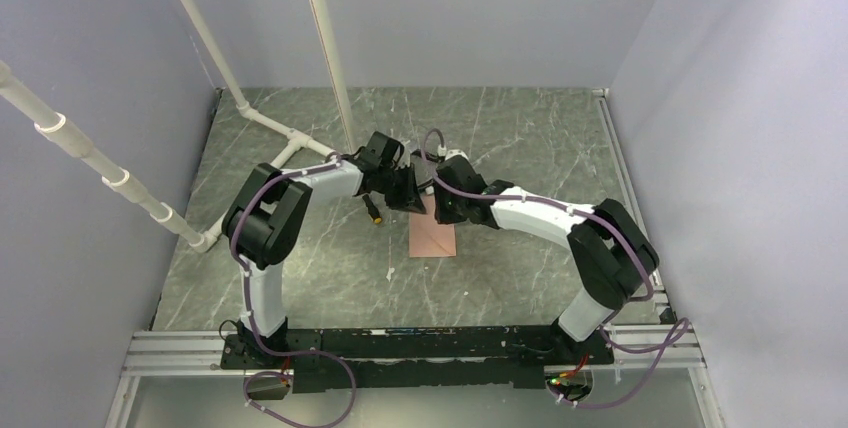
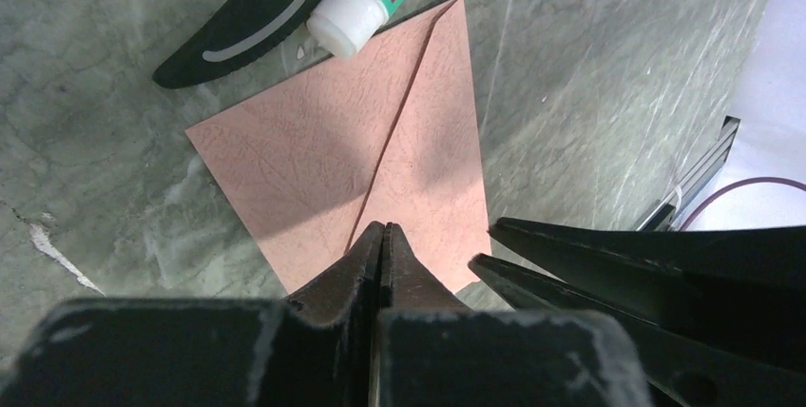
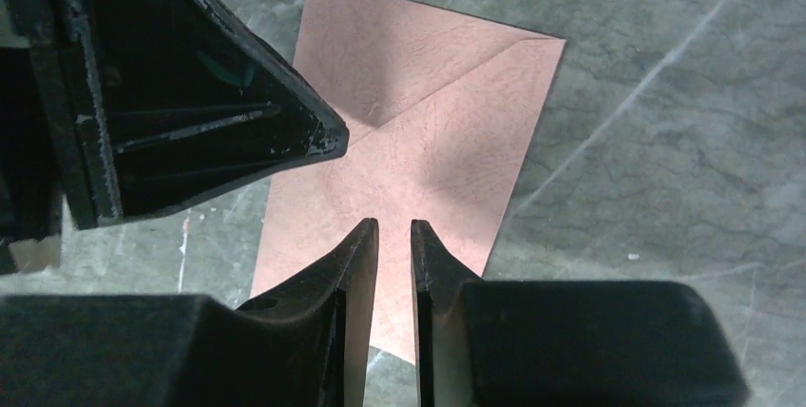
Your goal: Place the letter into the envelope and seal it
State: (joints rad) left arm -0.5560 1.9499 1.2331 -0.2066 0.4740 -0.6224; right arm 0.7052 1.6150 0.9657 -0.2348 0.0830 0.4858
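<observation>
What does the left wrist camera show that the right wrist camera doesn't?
Only left wrist: a black curved object with a pale stripe and a purple cable. Only right wrist: nothing clear. Both: the pinkish-brown envelope with flap folded down, the glue stick, the shut left pincer and the slightly open right pincer.

- The left arm is arching from the lower left toward the centre of the top view.
- The left gripper is pointing downward, its fingertips touching each other.
- The right arm is arching in from the lower right.
- The right gripper is holding its fingers a narrow slit apart, just beside the left one.
</observation>
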